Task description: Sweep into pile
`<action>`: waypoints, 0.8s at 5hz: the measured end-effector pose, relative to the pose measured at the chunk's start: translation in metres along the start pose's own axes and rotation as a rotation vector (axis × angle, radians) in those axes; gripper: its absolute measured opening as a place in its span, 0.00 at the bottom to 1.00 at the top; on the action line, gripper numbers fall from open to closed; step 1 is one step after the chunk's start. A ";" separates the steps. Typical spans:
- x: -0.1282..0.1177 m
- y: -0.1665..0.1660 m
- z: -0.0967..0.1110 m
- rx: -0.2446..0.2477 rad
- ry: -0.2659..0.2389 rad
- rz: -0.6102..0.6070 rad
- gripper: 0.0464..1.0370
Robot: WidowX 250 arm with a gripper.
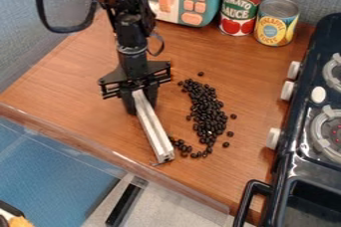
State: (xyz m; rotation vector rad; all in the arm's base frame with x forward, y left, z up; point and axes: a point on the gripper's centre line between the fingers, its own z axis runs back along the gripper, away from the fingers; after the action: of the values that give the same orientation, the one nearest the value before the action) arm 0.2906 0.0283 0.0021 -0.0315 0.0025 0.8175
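Here, metal bar (153,127) near counter edge (100,148), beans (209,114) between it and stove (298,124).

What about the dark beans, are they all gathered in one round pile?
No, the dark beans lie in a long curved band on the wooden table, with a few single ones apart from it.

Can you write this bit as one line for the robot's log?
pincer: holding silver bar | dark beans: curved band beside bar, some strays | sweep: not one tight pile yet
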 end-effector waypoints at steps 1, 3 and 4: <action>0.000 -0.008 -0.001 -0.005 -0.003 0.013 0.34; 0.001 -0.016 -0.002 -0.015 -0.002 0.037 0.34; -0.001 -0.021 -0.001 -0.021 0.002 0.046 0.34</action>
State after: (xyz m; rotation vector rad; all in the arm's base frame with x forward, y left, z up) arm 0.3054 0.0137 0.0020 -0.0525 -0.0032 0.8637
